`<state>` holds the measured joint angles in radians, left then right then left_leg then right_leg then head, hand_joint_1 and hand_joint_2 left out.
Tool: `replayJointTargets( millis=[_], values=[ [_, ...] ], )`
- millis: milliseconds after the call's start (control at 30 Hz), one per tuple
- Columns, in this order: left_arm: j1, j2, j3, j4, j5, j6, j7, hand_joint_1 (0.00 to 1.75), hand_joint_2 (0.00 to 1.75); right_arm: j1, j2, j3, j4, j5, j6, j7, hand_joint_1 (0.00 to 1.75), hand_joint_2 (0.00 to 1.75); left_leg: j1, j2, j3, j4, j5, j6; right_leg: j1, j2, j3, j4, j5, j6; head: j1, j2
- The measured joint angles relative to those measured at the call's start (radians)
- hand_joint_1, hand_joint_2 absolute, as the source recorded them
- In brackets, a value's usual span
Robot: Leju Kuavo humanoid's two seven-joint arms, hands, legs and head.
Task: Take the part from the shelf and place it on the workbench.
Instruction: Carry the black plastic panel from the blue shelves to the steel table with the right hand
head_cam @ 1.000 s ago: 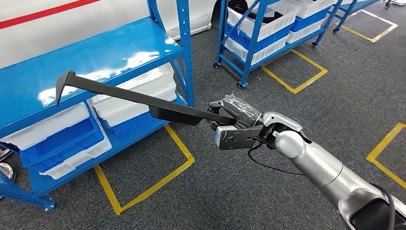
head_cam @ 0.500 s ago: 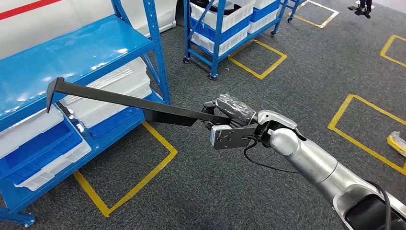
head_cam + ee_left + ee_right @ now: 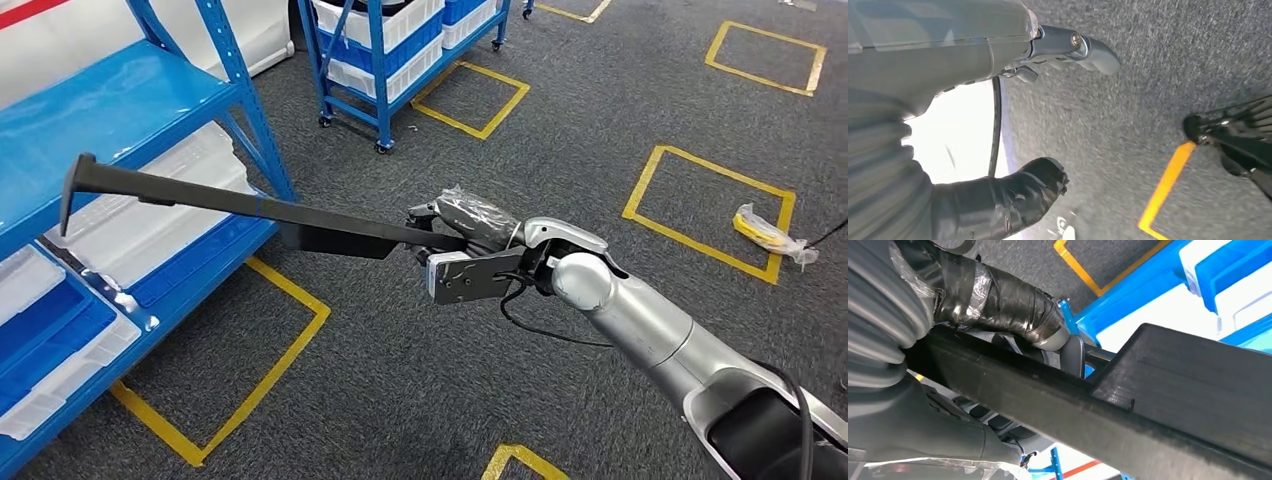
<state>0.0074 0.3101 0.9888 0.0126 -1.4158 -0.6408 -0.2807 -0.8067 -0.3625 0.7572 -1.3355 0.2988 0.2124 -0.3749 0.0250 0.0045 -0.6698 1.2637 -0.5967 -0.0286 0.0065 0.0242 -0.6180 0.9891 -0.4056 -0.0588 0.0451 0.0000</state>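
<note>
Beside the blue shelf (image 3: 120, 110), right hand (image 3: 465, 225) holds the part (image 3: 250, 207).

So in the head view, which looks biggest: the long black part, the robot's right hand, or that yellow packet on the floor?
1. Long black part, by far the longest.
2. Right hand gripping it.
3. Yellow packet, though it lies farther away, so its true size is unsure.
</note>
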Motion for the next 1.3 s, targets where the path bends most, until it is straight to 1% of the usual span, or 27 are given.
replayJointTargets(
  millis=[67,133,200,267,300,333,400,433,467,500,533,600,667,700,767,800,867,900,933,967,1000,1033,1067,1133,1200,1267,1300],
  values=[
    [-0.012,0.009,0.000,0.000,-0.047,-0.002,-0.013,0.00,1.75,-0.011,0.019,0.011,0.005,0.017,-0.002,0.012,1.75,1.75,0.006,-0.012,0.073,-0.095,0.051,-0.008,-0.006,0.023,-0.031,0.021,0.010,0.009,0.000,0.000],
    [-0.030,0.022,-0.001,0.000,-0.101,-0.004,-0.025,0.00,1.75,-0.027,0.047,0.023,0.008,0.040,-0.006,0.029,1.75,1.75,0.013,-0.059,0.149,-0.214,0.070,-0.009,-0.009,0.045,-0.062,0.045,0.020,0.021,0.000,0.000],
    [-0.049,0.035,-0.007,0.000,-0.134,-0.007,-0.033,0.00,1.75,-0.044,0.083,0.040,0.009,0.062,-0.013,0.048,1.75,1.75,0.012,-0.085,0.166,-0.250,0.063,-0.003,-0.009,0.066,-0.082,0.057,0.035,0.033,0.000,0.000],
    [-0.066,0.045,-0.019,-0.001,-0.147,-0.009,-0.036,0.00,1.75,-0.057,0.117,0.067,0.009,0.084,-0.022,0.073,1.75,1.75,0.011,-0.062,0.155,-0.249,0.077,0.009,-0.009,0.084,-0.092,0.057,0.052,0.042,0.001,0.000],
    [-0.073,0.049,-0.026,-0.001,-0.150,-0.009,-0.038,0.00,1.75,-0.062,0.132,0.082,0.009,0.092,-0.026,0.086,1.75,1.75,0.011,-0.048,0.149,-0.250,0.086,0.016,-0.008,0.072,-0.099,0.065,0.042,0.046,0.002,0.000],
    [-0.078,0.052,-0.033,-0.001,-0.152,-0.007,-0.041,0.00,1.75,-0.067,0.143,0.095,0.008,0.097,-0.029,0.095,1.75,1.75,0.011,-0.032,0.141,-0.253,0.096,0.025,-0.008,0.051,-0.110,0.091,0.012,0.050,0.002,0.000],
    [-0.080,0.060,-0.043,-0.001,-0.153,0.000,-0.052,0.00,1.75,-0.077,0.159,0.117,0.006,0.106,-0.034,0.106,1.75,1.75,0.007,-0.002,0.118,-0.254,0.117,0.038,-0.010,-0.001,-0.140,0.202,-0.090,0.056,0.003,0.000],
    [-0.077,0.063,-0.046,-0.001,-0.154,0.004,-0.057,0.00,1.75,-0.082,0.163,0.125,0.006,0.111,-0.038,0.108,1.75,1.75,0.004,0.012,0.106,-0.253,0.127,0.041,-0.013,-0.013,-0.154,0.270,-0.133,0.059,0.002,0.000],
    [-0.072,0.067,-0.048,-0.001,-0.154,0.007,-0.063,0.00,1.75,-0.086,0.164,0.132,0.006,0.117,-0.043,0.110,1.75,1.75,0.002,0.027,0.093,-0.252,0.136,0.041,-0.016,-0.017,-0.159,0.324,-0.154,0.062,0.002,0.000],
    [-0.067,0.070,-0.049,-0.001,-0.154,0.010,-0.067,0.00,1.75,-0.088,0.164,0.136,0.006,0.122,-0.047,0.111,1.75,1.75,0.000,0.041,0.080,-0.251,0.144,0.041,-0.019,-0.019,-0.151,0.349,-0.152,0.063,0.002,0.000],
    [-0.060,0.073,-0.050,-0.001,-0.153,0.013,-0.069,0.00,1.75,-0.089,0.162,0.139,0.006,0.126,-0.051,0.111,1.75,1.75,0.000,0.055,0.068,-0.249,0.152,0.039,-0.020,-0.022,-0.127,0.342,-0.134,0.063,0.002,0.000],
    [-0.048,0.078,-0.050,-0.001,-0.148,0.018,-0.072,0.00,1.75,-0.094,0.156,0.141,0.007,0.130,-0.054,0.112,1.75,1.75,-0.002,0.079,0.047,-0.247,0.167,0.035,-0.018,-0.045,-0.029,0.232,-0.100,0.058,0.002,0.000],
    [-0.035,0.080,-0.049,-0.001,-0.135,0.014,-0.073,0.00,1.75,-0.102,0.150,0.140,0.008,0.131,-0.060,0.112,1.75,1.75,-0.003,0.100,0.035,-0.246,0.181,0.025,-0.006,-0.078,0.066,0.095,-0.108,0.048,0.002,0.000],
    [-0.029,0.081,-0.045,-0.001,-0.123,0.006,-0.074,0.00,1.75,-0.107,0.143,0.139,0.008,0.130,-0.066,0.111,1.75,1.75,-0.002,0.110,0.033,-0.247,0.188,0.018,0.002,-0.086,0.086,0.057,-0.116,0.043,0.002,0.000],
    [-0.013,0.080,-0.028,-0.001,-0.093,-0.013,-0.074,0.00,1.75,-0.113,0.112,0.134,0.008,0.124,-0.079,0.105,1.75,1.75,0.004,0.125,0.032,-0.249,0.199,0.006,0.011,-0.074,0.085,0.033,-0.109,0.028,0.002,0.000],
    [-0.003,0.080,-0.016,-0.001,-0.076,-0.021,-0.073,0.00,1.75,-0.115,0.091,0.128,0.007,0.119,-0.084,0.101,1.75,1.75,0.008,0.112,0.027,-0.242,0.188,0.001,0.012,-0.066,0.079,0.028,-0.098,0.019,0.002,0.000],
    [0.023,0.078,0.009,-0.001,-0.047,-0.028,-0.066,0.00,1.75,-0.118,0.048,0.111,0.007,0.111,-0.087,0.094,1.75,1.75,0.013,0.056,0.006,-0.181,0.115,-0.004,0.010,-0.052,0.061,0.022,-0.073,-0.002,0.002,0.000],
    [0.038,0.077,0.022,-0.001,-0.033,-0.030,-0.059,0.00,1.75,-0.120,0.029,0.102,0.006,0.108,-0.088,0.092,1.75,1.75,0.011,0.026,-0.010,-0.122,0.062,-0.003,0.012,-0.042,0.048,0.023,-0.061,-0.009,0.002,0.000],
    [0.051,0.077,0.035,0.000,-0.021,-0.031,-0.052,0.00,1.75,-0.120,0.014,0.094,0.006,0.105,-0.088,0.092,1.75,1.75,0.009,0.011,-0.025,-0.056,0.017,-0.002,0.013,-0.030,0.032,0.025,-0.049,-0.014,0.002,0.000],
    [0.060,0.076,0.049,0.000,-0.009,-0.032,-0.046,0.00,1.75,-0.120,0.002,0.088,0.006,0.103,-0.087,0.091,1.75,1.75,0.006,0.004,-0.036,0.002,-0.009,-0.001,0.015,-0.017,0.016,0.028,-0.037,-0.016,0.002,0.000],
    [0.064,0.075,0.061,0.000,-0.001,-0.034,-0.041,0.00,1.75,-0.120,-0.009,0.083,0.006,0.100,-0.087,0.091,1.75,1.75,0.004,0.001,-0.034,0.035,-0.012,0.001,0.017,-0.003,-0.001,0.030,-0.027,-0.016,0.002,0.000],
    [0.066,0.074,0.071,0.000,0.006,-0.036,-0.039,0.00,1.75,-0.120,-0.018,0.080,0.006,0.099,-0.086,0.091,1.75,1.75,0.003,-0.001,-0.017,0.033,0.008,0.005,0.018,0.010,-0.017,0.033,-0.017,-0.015,0.002,0.000],
    [0.067,0.074,0.080,0.000,0.011,-0.039,-0.037,0.00,1.75,-0.120,-0.027,0.077,0.006,0.099,-0.086,0.091,1.75,1.75,0.001,-0.006,0.017,-0.002,0.037,0.011,0.019,0.023,-0.032,0.036,-0.009,-0.014,0.002,0.000],
    [0.071,0.074,0.092,0.000,0.016,-0.042,-0.036,0.00,1.75,-0.120,-0.039,0.072,0.005,0.099,-0.085,0.091,1.75,1.75,-0.002,-0.043,0.113,-0.132,0.072,0.027,0.021,0.047,-0.056,0.044,0.008,-0.010,0.002,0.000],
    [0.074,0.074,0.102,-0.001,0.022,-0.042,-0.030,0.00,1.75,-0.122,-0.046,0.066,0.004,0.100,-0.086,0.091,1.75,1.75,-0.005,-0.072,0.181,-0.239,0.059,0.034,0.020,0.069,-0.071,0.049,0.025,-0.001,0.002,0.000],
    [0.073,0.071,0.111,-0.001,0.028,-0.036,-0.017,0.00,1.75,-0.126,-0.050,0.062,0.004,0.104,-0.086,0.092,1.75,1.75,-0.006,-0.059,0.193,-0.275,0.055,0.036,0.017,0.092,-0.078,0.046,0.044,0.012,0.002,0.000],
    [0.070,0.069,0.115,-0.001,0.031,-0.032,-0.010,0.00,1.75,-0.129,-0.051,0.062,0.006,0.107,-0.086,0.092,1.75,1.75,-0.006,-0.046,0.192,-0.282,0.065,0.039,0.017,0.089,-0.084,0.047,0.046,0.018,0.002,0.000]
  ],
)
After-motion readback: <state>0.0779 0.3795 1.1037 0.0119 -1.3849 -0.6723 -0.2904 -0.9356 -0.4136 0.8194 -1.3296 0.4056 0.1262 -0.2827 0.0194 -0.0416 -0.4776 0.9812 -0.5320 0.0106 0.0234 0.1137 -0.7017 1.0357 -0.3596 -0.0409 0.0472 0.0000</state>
